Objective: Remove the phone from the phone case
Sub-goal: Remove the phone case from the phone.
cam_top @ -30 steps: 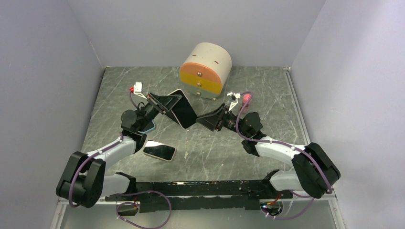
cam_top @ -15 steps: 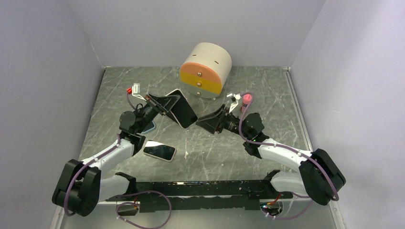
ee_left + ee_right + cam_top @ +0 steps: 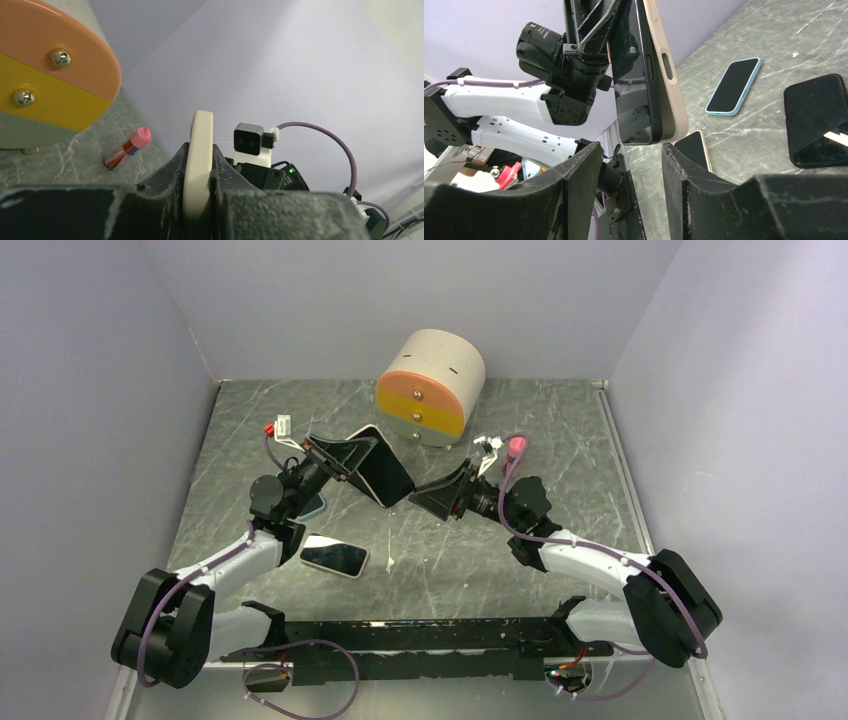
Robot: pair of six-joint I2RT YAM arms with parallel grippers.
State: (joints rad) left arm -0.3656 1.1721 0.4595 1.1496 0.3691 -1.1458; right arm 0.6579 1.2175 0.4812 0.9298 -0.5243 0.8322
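Phone (image 3: 636, 90), partly out of its beige phone case (image 3: 670, 75), is held aloft over the worktop (image 3: 774, 45), pinched across both faces by the left gripper (image 3: 199, 165). The right gripper (image 3: 631, 150) is spread just below its free end. Probably rigid, slick and glass-fronted, so best gripped by its edges while the case lip is peeled at a free corner. Count: one held; three lying loose, a blue phone (image 3: 734, 86), a black phone (image 3: 819, 120) and a beige-edged phone (image 3: 696, 145).

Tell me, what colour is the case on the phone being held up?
Cream-beige phone case, best seen from the right wrist view.
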